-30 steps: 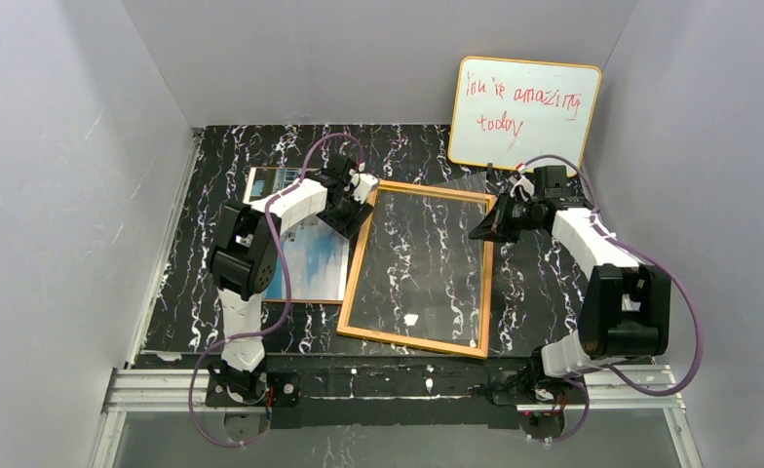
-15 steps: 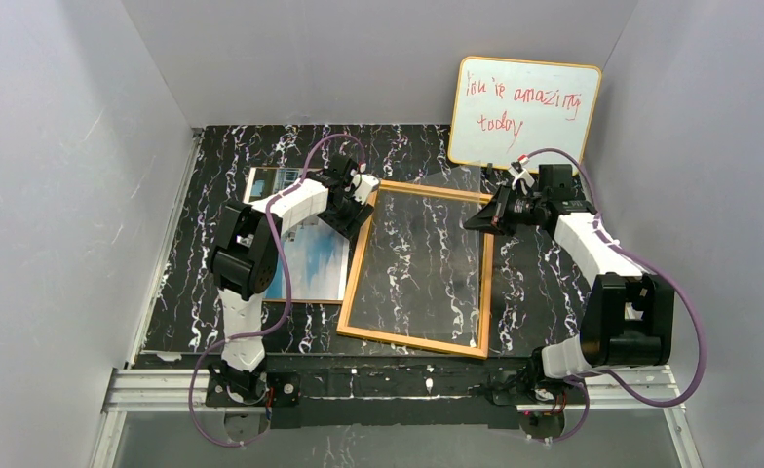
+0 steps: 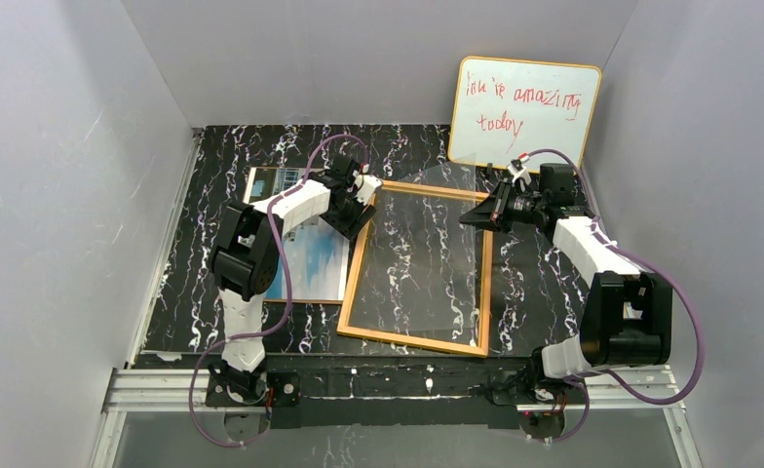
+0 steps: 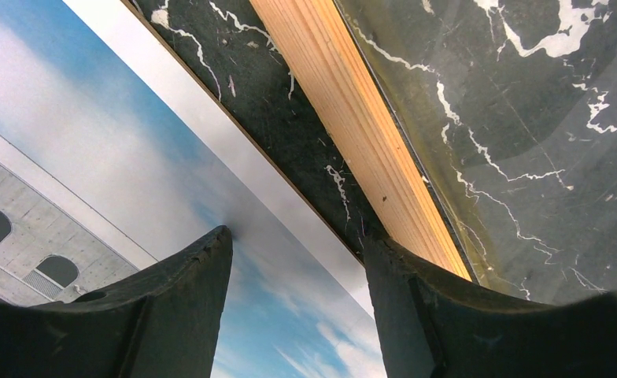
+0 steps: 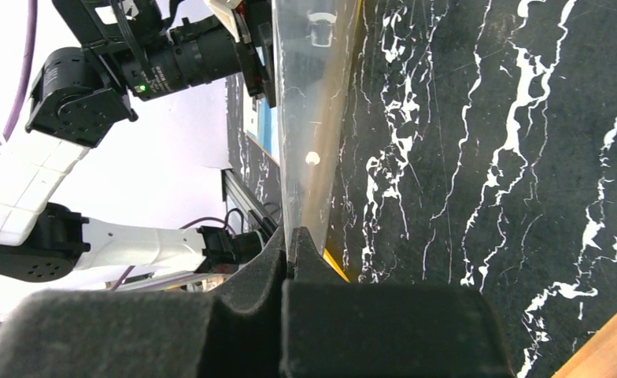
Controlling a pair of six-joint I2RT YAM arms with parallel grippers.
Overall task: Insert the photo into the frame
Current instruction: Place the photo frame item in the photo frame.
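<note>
Top external view: the frame (image 3: 412, 342) lies flat on the black marbled table (image 3: 539, 292), with the photo (image 3: 315, 258) face up just left of it. My left gripper (image 3: 357, 216) hangs parted over the photo's right edge. My right gripper (image 3: 468, 222) pinches the clear pane (image 3: 417, 263) by its lifted right edge. Beyond, a whiteboard (image 3: 524, 112) stands against the grey walls (image 3: 359, 58).

I operate in a robotics test cell: plain pale-grey partition walls (image 3: 66, 195) box in a black, white-veined marble-pattern tabletop (image 3: 232, 156). A silver aluminium extrusion rail (image 3: 164, 390) edges the near side, and purple cables (image 3: 687, 322) run exposed.
</note>
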